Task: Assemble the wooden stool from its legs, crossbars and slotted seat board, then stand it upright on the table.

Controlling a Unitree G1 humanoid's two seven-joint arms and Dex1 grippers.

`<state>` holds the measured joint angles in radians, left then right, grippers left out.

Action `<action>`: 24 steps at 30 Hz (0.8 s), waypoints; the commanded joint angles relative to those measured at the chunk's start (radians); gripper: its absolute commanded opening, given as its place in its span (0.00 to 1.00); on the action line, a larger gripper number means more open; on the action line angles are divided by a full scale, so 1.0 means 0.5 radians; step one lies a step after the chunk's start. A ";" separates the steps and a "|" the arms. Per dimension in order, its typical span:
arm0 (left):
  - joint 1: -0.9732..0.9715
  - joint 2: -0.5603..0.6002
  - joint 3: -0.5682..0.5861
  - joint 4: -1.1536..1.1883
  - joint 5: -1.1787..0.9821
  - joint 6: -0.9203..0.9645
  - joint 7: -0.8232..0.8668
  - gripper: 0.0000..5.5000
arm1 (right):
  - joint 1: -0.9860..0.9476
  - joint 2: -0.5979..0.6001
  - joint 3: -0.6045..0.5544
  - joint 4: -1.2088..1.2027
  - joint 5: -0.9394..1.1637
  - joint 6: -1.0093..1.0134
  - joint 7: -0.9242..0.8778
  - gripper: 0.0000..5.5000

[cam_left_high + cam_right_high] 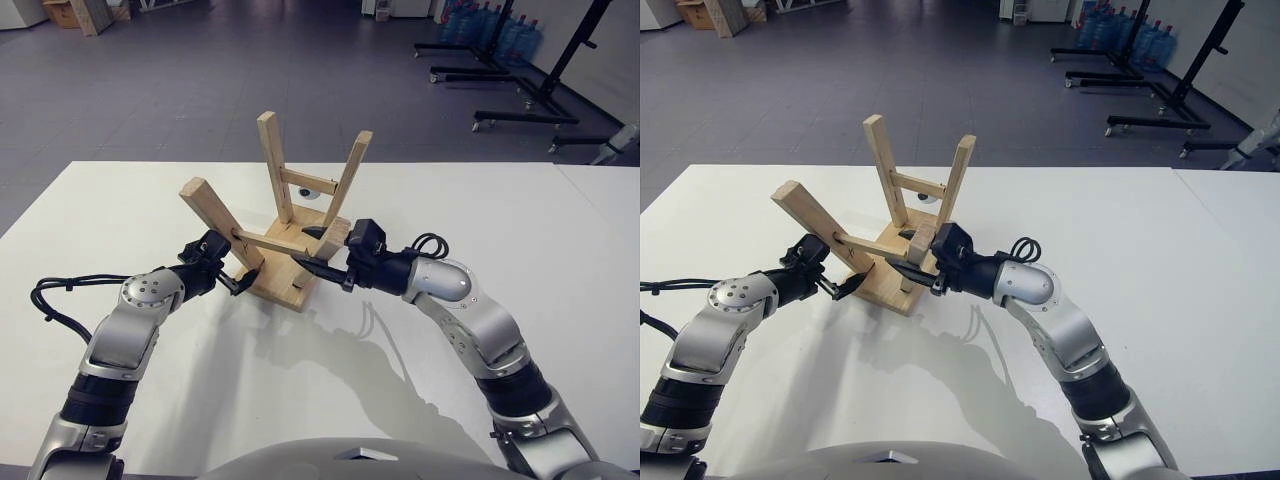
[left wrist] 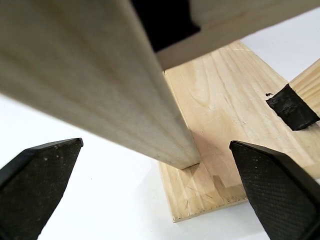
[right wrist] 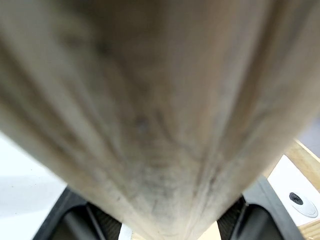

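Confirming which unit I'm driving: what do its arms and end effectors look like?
Left arm and right arm are silver-grey rounded shells with black joint bands. Black cables loop off both: left cable, right cable. Left end effector and right end effector are black; the left one's fingers are pointed, with finely textured pads.

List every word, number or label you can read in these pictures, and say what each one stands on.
No text can be read.
The wooden stool and the white table show no print.
Any labels on the water bottles far behind are too small to read.
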<state>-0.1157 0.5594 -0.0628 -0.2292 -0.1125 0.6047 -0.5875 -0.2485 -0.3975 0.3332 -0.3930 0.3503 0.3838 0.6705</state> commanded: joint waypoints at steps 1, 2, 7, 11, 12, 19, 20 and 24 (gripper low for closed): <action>-0.010 0.004 -0.021 0.008 0.000 -0.010 -0.014 0.98 | 0.109 -0.052 0.084 0.128 -0.069 0.128 0.030 0.37; -0.011 0.003 -0.022 0.008 0.000 -0.011 -0.014 0.98 | 0.106 -0.043 0.074 0.130 -0.056 0.135 0.022 0.37; -0.013 -0.006 -0.027 0.005 0.001 -0.004 -0.006 0.98 | 0.056 0.030 -0.023 0.145 0.066 0.204 -0.012 0.37; -0.020 -0.010 -0.029 0.007 0.000 -0.001 -0.002 0.98 | 0.023 0.046 -0.043 0.159 0.098 0.258 -0.025 0.37; -0.020 -0.010 -0.029 0.007 0.000 0.000 0.000 0.98 | 0.018 0.046 -0.041 0.158 0.098 0.265 -0.022 0.37; -0.021 -0.016 -0.031 0.003 0.000 0.006 0.007 0.98 | -0.018 0.042 0.004 0.159 0.090 0.290 0.006 0.37; -0.020 -0.015 -0.031 0.003 0.000 0.005 0.007 0.98 | -0.023 0.038 0.010 0.158 0.087 0.292 0.010 0.37; -0.018 -0.016 -0.029 -0.005 -0.001 0.013 0.010 0.98 | -0.051 0.032 0.025 0.166 0.080 0.309 0.021 0.37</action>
<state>-0.1157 0.5550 -0.0720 -0.2293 -0.1125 0.6031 -0.5856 -0.2928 -0.3598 0.3059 -0.3447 0.4049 0.4611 0.6575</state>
